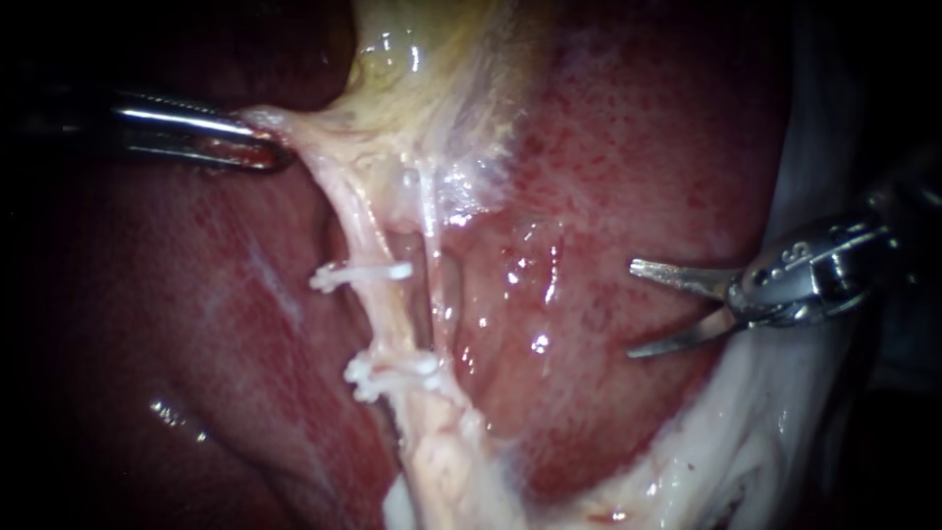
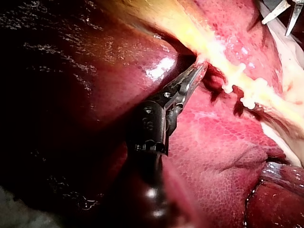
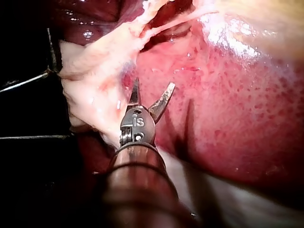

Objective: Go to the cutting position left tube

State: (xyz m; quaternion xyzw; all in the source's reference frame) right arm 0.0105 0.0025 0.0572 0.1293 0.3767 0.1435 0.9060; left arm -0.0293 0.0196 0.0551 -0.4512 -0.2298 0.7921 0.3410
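To the left of the left tube (image 1: 388, 319), the left instrument (image 1: 265, 139) comes in with its claw closed on the pale tissue (image 1: 294, 128) just above the tube's upper end. Both halves pinch that tissue and seem to draw it sideways, so the tube stands out taut against the liver (image 1: 608, 147). On the left tube itself sit two white clips, an upper clip (image 1: 361, 275) and a lower clip (image 1: 392, 371), with a bare stretch of tube between them; that stretch looks like the place meant for the cut. Just to the right of the left tube runs a thinner strand (image 1: 432, 245), close beside it and without clips. Well to the right of the left tube, the right instrument (image 1: 633, 308) hangs over the liver with its claw wide open, a clear gap between its two thin blades and nothing in it. By my judgement the step is barely under way: the tube is clipped and held out, but the open blades are well apart from it and have yet to cross over and straddle the bare stretch between the clips.
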